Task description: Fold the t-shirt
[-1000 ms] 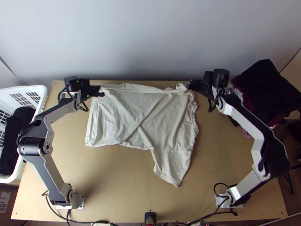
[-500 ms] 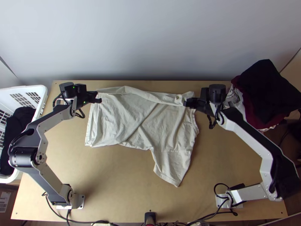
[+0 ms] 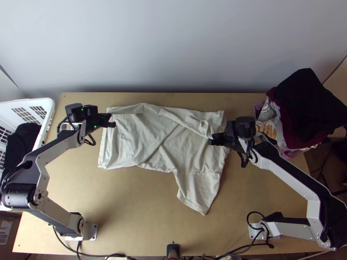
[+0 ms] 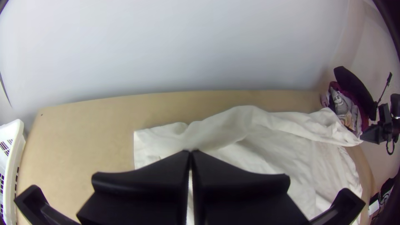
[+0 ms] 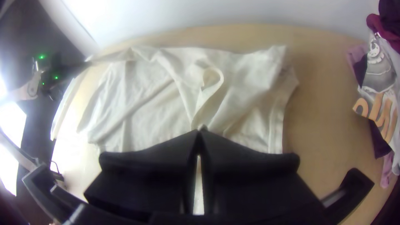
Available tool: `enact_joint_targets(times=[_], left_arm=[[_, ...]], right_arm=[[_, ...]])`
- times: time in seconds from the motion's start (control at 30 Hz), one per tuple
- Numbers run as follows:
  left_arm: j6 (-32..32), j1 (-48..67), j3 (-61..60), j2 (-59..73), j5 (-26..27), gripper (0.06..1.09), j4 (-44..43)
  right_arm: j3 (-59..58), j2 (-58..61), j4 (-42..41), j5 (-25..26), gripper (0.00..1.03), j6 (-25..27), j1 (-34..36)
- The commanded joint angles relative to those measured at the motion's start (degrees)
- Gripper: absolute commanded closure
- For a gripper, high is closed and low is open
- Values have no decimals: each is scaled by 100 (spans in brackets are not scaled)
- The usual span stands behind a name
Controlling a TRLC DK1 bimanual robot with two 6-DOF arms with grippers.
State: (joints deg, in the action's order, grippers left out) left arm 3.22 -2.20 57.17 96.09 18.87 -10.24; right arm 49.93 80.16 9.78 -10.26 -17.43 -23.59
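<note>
Top view: Jaws pinched closed on cloth, the right gripper (image 3: 211, 142) and left gripper (image 3: 113, 125) have drawn the far side of the t-shirt (image 3: 147, 141), lying toward the counter's (image 3: 121, 208) far edge, nearward, apparently advancing a fold.

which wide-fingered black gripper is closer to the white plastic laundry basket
The left arm's gripper; the right arm's gripper is across the cream t-shirt, nearer the heaped black and maroon clothes.
</note>
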Motion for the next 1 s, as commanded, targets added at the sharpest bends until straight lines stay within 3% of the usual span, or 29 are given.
enact_joint_targets(times=[0.0,0.2,0.23,0.33,0.37,0.4,0.43,0.53,0.57,0.6,0.7,0.9,0.97], left_arm=[[20,-97,-355,-205,64,105,-13],[64,-387,-382,-21,99,105,-66],[64,-475,-382,15,125,105,-66],[-6,-642,-355,111,196,105,31],[-15,-668,-355,94,284,104,207],[-6,-677,-329,50,310,100,505],[20,-686,-294,-12,345,91,831],[170,-694,-276,-205,547,33,1780],[214,-686,-285,-275,565,20,2000],[240,-686,-285,-355,565,15,2228],[284,-694,-320,-680,565,15,2755],[310,-914,-399,-1163,565,12,2773],[328,-940,-311,-1181,565,12,2852]], right_arm=[[-537,-88,-82,-11,100,135,-189],[-898,-27,-319,-11,99,495,-31],[-959,-44,-319,-11,86,548,-40],[-1161,-115,-336,-11,18,530,-31],[-1196,-97,-336,-11,8,530,-31],[-1214,-88,-328,-11,4,574,-22],[-1231,-106,-328,-11,4,636,-31],[-1267,-317,-99,-29,4,662,-49],[-1293,-440,-20,-37,4,662,-75],[-1319,-572,41,-37,4,662,-93],[-1337,-1002,208,-55,4,653,-101],[-827,-1161,279,-72,5,267,4],[-476,-994,630,-301,5,126,48]])
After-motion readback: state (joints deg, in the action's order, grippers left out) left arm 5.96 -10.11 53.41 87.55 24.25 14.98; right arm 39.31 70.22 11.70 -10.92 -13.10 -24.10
